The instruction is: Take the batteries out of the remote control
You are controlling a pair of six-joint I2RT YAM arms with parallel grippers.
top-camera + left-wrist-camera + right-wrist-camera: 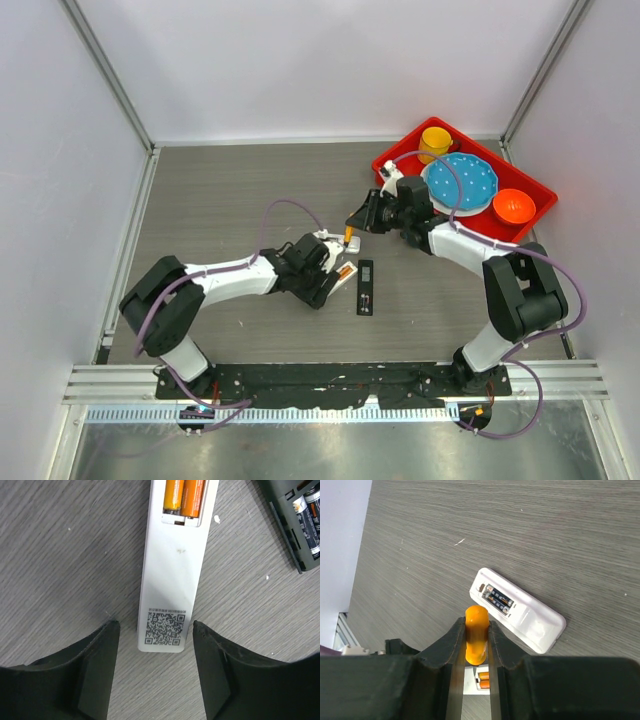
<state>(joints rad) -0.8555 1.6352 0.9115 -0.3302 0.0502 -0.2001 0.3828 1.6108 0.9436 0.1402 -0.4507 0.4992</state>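
Left jaws apart astride white remote [170,580], orange batteries [182,497] beyond; right jaws clamped on screwdriver [476,635].

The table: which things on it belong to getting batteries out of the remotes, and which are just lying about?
Job: white remote, its orange batteries, black remote, its dark batteries, second white remote, screwdriver in the right gripper.
Lying about: red tray, yellow cup, blue plate, orange bowl.

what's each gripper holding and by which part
The right gripper pinches the screwdriver by its orange handle. The left gripper holds nothing; its open jaws flank the end of the remote.
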